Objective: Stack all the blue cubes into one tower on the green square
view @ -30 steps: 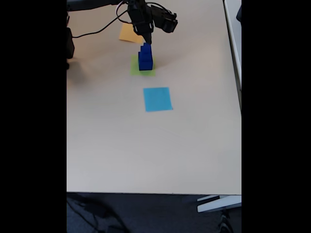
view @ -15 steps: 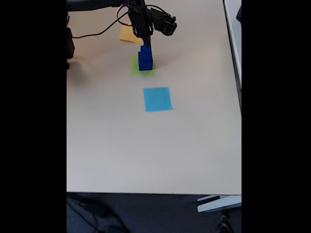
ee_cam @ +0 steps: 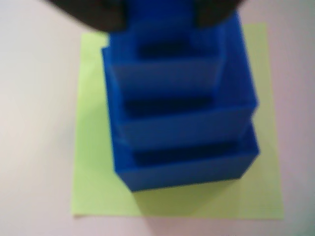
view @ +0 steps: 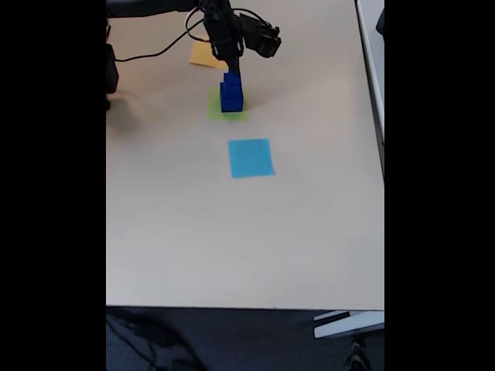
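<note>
In the wrist view I count four tiers of blue cubes [ee_cam: 182, 132] stacked as one stepped tower, largest at the bottom, standing on the single green square [ee_cam: 93, 182], whose lime border shows on the left, right and near sides. Two dark blurred fingertips [ee_cam: 101, 14] flank the topmost cube at the upper edge; they seem pressed to its sides, but the blur keeps me from being sure of contact. In the fixed view I see one tower of blue cubes [view: 231, 97] on the green square [view: 213, 104], one light-blue square [view: 250, 158] nearer the camera on the table [view: 232, 232], and one orange-yellow square [view: 203, 54] partly behind the arm. Compared with a second ago, the arm has barely moved, and the gripper [view: 232, 71] still sits right at the tower's top. Its jaws look narrow around the top cube, though I cannot tell whether it truly grips.
</note>
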Robot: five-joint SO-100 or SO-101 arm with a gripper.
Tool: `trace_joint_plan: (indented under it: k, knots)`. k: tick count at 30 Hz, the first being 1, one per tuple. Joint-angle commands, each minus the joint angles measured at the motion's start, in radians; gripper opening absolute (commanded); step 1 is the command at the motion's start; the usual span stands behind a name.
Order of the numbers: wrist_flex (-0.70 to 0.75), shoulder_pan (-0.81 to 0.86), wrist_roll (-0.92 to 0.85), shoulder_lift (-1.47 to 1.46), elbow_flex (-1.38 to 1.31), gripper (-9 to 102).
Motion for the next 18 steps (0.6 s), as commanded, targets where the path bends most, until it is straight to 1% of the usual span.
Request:
trace_joint_plan:
  k: [1, 18]
  knots:
    - [-0.014, -0.012, 0.014, 0.086, 0.0, 0]
    - [-0.02, -0.014, 0.012, 0.087, 0.002, 2]
